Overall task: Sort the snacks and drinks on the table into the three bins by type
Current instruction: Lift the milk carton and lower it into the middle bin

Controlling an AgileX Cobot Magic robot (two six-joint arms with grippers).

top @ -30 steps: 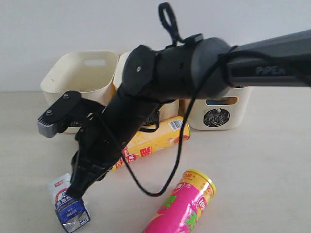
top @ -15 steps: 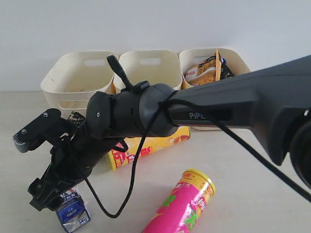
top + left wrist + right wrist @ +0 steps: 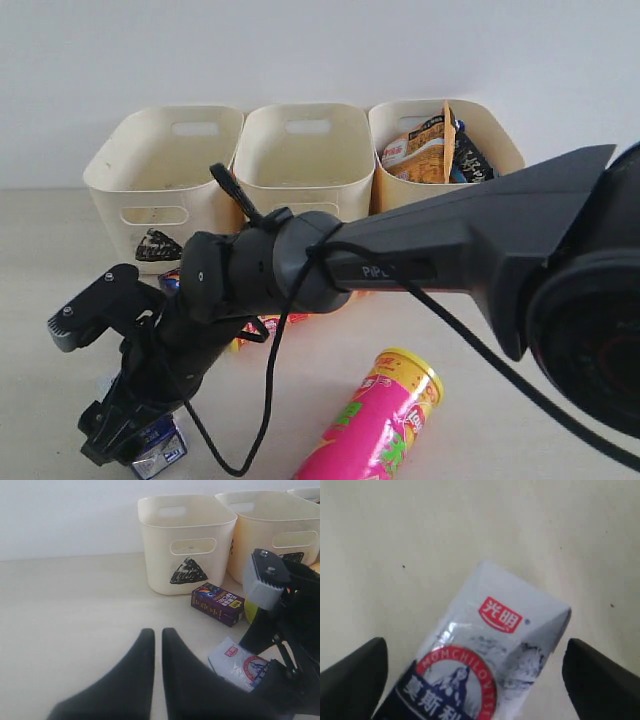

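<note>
The white-and-blue gabled carton (image 3: 235, 662) lies on the pale beige table (image 3: 75, 605), before the dark purple boxy carton (image 3: 217, 603).

My right arm (image 3: 300, 270) has swung down and leftward since a second ago, carrying my right gripper (image 3: 477, 690) from the gabled top of the small white-and-blue cardboard carton (image 3: 490, 640) to low around its body, with one spread finger now on each side.

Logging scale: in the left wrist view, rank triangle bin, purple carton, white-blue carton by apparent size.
1. Triangle bin.
2. Purple carton and white-blue carton look alike; the white-blue one is nearer and partly hidden.
</note>
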